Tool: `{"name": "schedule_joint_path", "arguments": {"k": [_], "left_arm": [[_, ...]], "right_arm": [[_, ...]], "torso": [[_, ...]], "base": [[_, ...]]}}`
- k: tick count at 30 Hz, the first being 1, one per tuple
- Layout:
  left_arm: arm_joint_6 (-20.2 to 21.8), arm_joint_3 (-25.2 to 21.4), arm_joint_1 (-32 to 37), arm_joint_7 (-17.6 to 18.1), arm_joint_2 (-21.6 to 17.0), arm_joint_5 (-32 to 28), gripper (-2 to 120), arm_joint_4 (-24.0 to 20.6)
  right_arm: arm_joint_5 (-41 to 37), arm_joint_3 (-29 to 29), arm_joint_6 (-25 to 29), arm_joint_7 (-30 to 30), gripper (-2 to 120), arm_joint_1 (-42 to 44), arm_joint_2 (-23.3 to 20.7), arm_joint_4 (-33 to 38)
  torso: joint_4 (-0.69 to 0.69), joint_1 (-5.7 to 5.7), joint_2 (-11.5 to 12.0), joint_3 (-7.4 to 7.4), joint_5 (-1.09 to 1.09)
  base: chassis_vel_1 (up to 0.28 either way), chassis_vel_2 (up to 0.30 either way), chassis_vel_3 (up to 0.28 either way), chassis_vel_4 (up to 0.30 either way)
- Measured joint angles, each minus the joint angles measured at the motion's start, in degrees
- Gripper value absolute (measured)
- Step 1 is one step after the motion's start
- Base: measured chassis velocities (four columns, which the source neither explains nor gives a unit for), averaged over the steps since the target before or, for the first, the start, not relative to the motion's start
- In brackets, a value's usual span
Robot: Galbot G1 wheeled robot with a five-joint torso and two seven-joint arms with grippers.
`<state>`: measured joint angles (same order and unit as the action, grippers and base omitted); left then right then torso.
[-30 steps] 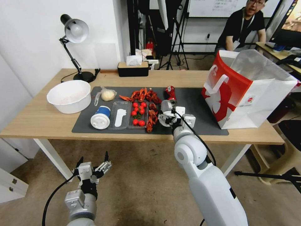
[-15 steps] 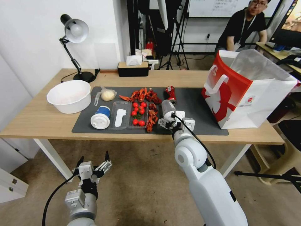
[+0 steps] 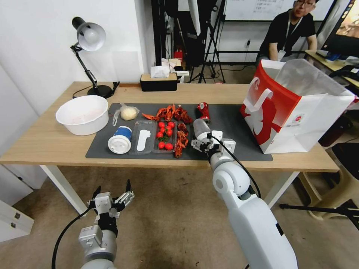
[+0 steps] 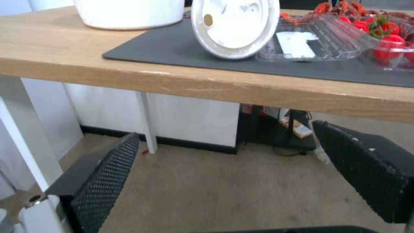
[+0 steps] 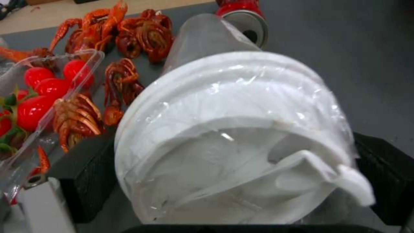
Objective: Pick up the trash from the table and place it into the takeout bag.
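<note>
Head view shows our right gripper (image 3: 203,140) over the near middle of the dark grey mat (image 3: 232,123) on the long light-wood surface with white legs (image 3: 48,144). Its jaws are open around the lidded end of the clear white-lidded cup (image 3: 200,129), which lies tilted with its base pointing far, toward the red can (image 3: 203,111). In the right wrist view the cup (image 5: 233,139) sits between the two black pads (image 5: 88,176), not yet pressed, and the can (image 5: 245,19) lies just beyond it. We cannot tell whether the cup is clear of the mat or touching it.

Left of the cup lie red crayfish shells (image 3: 181,138) and a clear plastic tray of cherry tomatoes (image 3: 164,136), then a second clear tray holding a white plastic glove shape (image 3: 143,139). The blue white-lidded cup (image 3: 120,139) lies on its side at the mat's near left. The clear bag with a pale yellow lump (image 3: 128,112) sits at the far left of the mat, and the wide white round bowl (image 3: 83,114) stands on bare wood just left of it.

The large boxy red and white paper takeout bag with flat white handles (image 3: 295,108) stands open at the right end of the surface, well apart from the clear cup.

Our left gripper (image 3: 112,200) hangs below the near edge, jaws spread wide with nothing between them; its wrist view looks up at the blue cup's lid (image 4: 235,26).
</note>
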<state>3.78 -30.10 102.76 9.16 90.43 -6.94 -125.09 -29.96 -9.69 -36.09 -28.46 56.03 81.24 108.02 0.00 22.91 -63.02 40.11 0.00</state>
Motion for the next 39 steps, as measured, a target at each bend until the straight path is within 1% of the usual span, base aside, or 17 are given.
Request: {"name": "schedule_joint_path", "arguments": {"k": [3,6,7,9,14,17,19,22,23,24,28,29,32,33,35,37,39], "left_arm": [[0.0,0.0,0.0,0.0,0.0,-0.1,100,0.0],[-0.2,0.0,0.0,0.1,-0.1,-0.1,100,0.0],[-0.2,0.0,0.0,0.1,-0.1,-0.1,100,0.0],[-0.4,0.0,0.1,0.1,-0.1,-0.1,100,-0.1],[-0.5,0.0,0.2,0.1,-0.2,-0.1,100,-0.4],[-0.6,0.1,0.4,0.1,-0.2,0.0,100,-0.4],[-0.8,0.4,0.4,0.1,-0.1,0.2,100,-0.4],[-1.1,0.4,0.4,0.1,0.0,0.4,100,-0.4],[-1.2,0.4,0.4,0.1,0.0,0.4,100,-0.5],[-1.2,0.4,0.4,0.1,0.0,0.4,100,-0.5],[-1.2,0.3,0.4,0.1,0.2,0.6,100,-0.5],[-1.2,0.3,0.4,0.1,0.2,0.6,100,-0.5],[-1.2,0.1,0.4,0.1,0.3,0.7,100,-0.3],[-1.2,0.1,0.4,0.1,0.3,0.7,100,-0.3],[-1.2,0.2,0.3,0.1,0.5,0.8,100,-0.1],[-1.2,0.2,0.2,0.1,0.5,0.8,100,0.0],[-1.2,0.4,0.0,0.1,0.6,0.9,100,0.3]], "right_arm": [[0.0,0.0,0.3,0.1,96,0.1,0.1,-0.1],[0.0,-0.3,0.5,0.5,84,0.4,0.0,0.0],[0.0,-0.3,0.5,0.5,84,0.4,0.0,0.0],[-0.1,-0.6,0.6,0.7,78,0.8,-0.1,0.3],[-0.6,-0.9,1.1,1.6,75,1.6,-0.3,1.6],[0.4,-1.7,3.4,4.0,75,2.1,-0.9,3.9],[3.1,-3.0,5.9,7.2,75,2.2,-2.3,7.3],[4.0,-4.5,7.3,9.2,75,1.3,-3.8,10.3],[4.3,-6.1,8.4,10.4,75,-0.2,-5.6,12.5],[4.3,-6.1,8.4,10.4,75,-0.2,-5.6,12.5],[3.2,-11.5,9.7,10.8,75,-5.8,-11.3,14.9],[3.2,-11.5,9.7,10.8,75,-5.8,-11.3,14.9],[-2.0,-14.2,8.7,7.9,75,-10.7,-15.4,14.5],[-2.0,-14.2,8.7,7.9,75,-10.7,-15.4,14.5],[-5.9,-15.3,7.2,4.6,75,-13.6,-17.5,12.3],[-6.4,-15.5,6.9,3.9,75,-14.2,-17.9,11.7],[-10.7,-17.0,4.7,-1.2,75,-17.2,-19.9,7.5]], "torso": [[0.0,0.0,0.0,0.0,0.0],[0.0,0.0,0.0,0.0,0.0],[0.0,0.0,0.0,0.0,0.0],[0.0,0.0,0.0,0.0,-0.01],[0.0,0.0,0.0,0.0,0.0],[0.0,0.0,0.0,0.0,0.01],[0.0,0.0,0.0,0.0,0.0],[-0.01,0.0,0.0,0.0,0.01],[0.01,0.0,0.0,0.0,0.01],[0.01,0.0,0.0,0.0,0.01],[0.0,0.0,0.0,0.0,0.0],[0.0,0.0,0.0,0.0,0.0],[0.0,0.0,0.0,0.0,-0.01],[0.0,0.0,0.0,0.0,-0.01],[0.01,0.0,0.0,0.0,0.02],[0.01,0.0,0.0,0.0,0.03],[0.0,0.01,0.0,0.0,0.02]], "base": [[0.0,0.0,0.0,0.0],[0.0,0.0,0.0,0.0],[0.0,0.0,0.0,0.0],[0.0,0.0,0.0,0.0],[0.0,0.0,0.0,0.0],[0.0,0.0,0.0,0.0],[0.0,0.0,0.0,0.0],[0.0,0.0,0.0,0.0],[0.0,0.0,0.0,0.0],[0.0,0.0,0.0,0.0],[0.0,0.0,0.0,0.0],[0.0,0.0,0.0,0.0],[0.0,0.0,0.0,0.0],[0.0,0.0,0.0,0.0],[0.0,0.0,0.0,0.0],[0.0,0.0,0.0,0.0],[0.0,0.0,0.0,0.0]]}}
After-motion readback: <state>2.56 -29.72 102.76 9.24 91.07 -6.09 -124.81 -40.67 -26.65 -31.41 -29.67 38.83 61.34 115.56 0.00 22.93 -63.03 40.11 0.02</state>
